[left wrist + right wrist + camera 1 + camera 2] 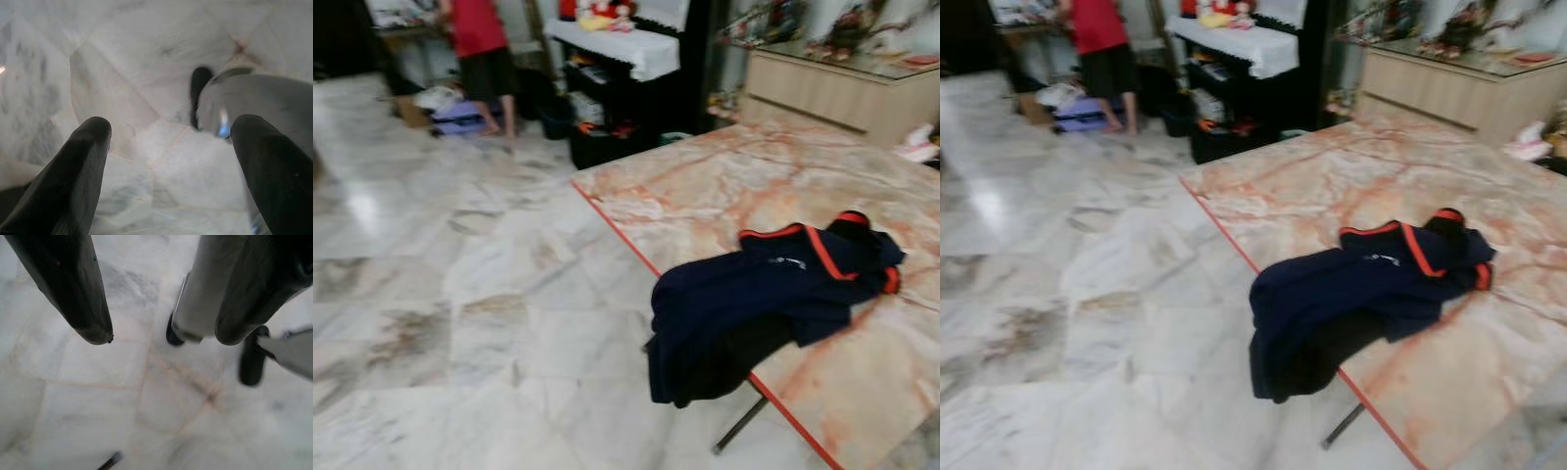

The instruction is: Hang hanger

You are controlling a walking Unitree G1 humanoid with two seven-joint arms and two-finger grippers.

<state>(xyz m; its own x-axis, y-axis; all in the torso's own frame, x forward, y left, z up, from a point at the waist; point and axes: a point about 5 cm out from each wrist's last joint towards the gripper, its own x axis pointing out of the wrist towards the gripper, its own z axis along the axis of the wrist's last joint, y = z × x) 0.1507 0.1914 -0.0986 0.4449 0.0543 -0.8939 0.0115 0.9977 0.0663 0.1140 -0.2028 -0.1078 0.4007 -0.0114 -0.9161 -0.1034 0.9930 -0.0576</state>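
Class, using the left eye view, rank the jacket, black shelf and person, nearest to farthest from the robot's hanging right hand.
From the right hand:
1. Navy jacket, draped over the table's near edge.
2. Black shelf, beyond the table.
3. Person, far back, left.

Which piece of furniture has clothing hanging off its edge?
The marble-patterned table with the red rim: a navy jacket with orange trim droops over its near edge. The white-clothed black shelf and beige cabinet carry none.

The table (705, 196) is pink-orange marble with a red edge. The jacket (754, 304) is navy, trimmed orange. The floor (460, 294) is grey-veined white marble.
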